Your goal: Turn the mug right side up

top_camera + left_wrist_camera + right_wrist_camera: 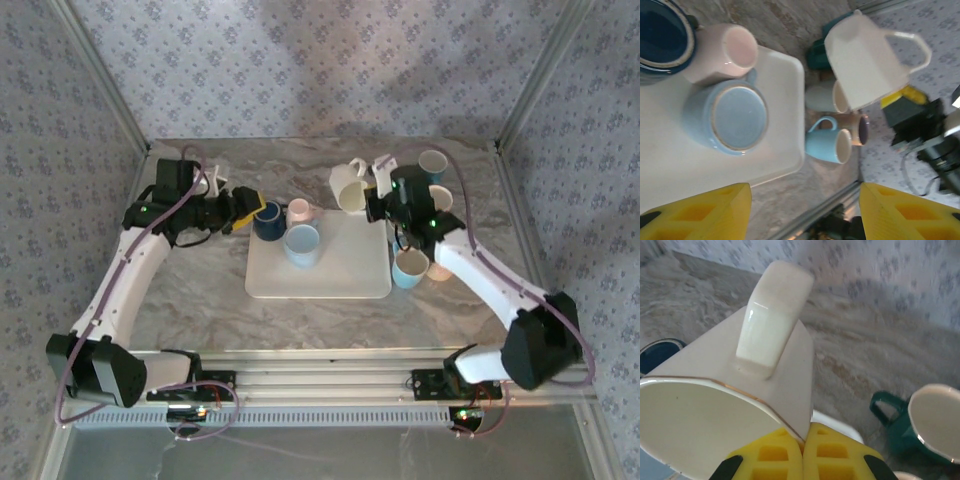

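A cream mug [350, 187] with a gold-edged rim hangs tilted in the air over the far right corner of the white tray [340, 280]. My right gripper [803, 437] is shut on its rim wall, the handle pointing away from the fingers. The left wrist view has the same cream mug [865, 60] aloft, handle to the right. A light blue mug [732, 117] stands upside down on the tray [785, 100]. My left gripper [805, 215] is open and holds nothing; it hovers at the tray's far left, beside the dark blue mug [266, 220].
A pink mug [722, 52] stands on the tray beside the dark blue mug [662, 42]. Right of the tray stand a teal mug [900, 432], a white mug [440, 197], another light blue mug [410, 268] and a pinkish one [440, 268].
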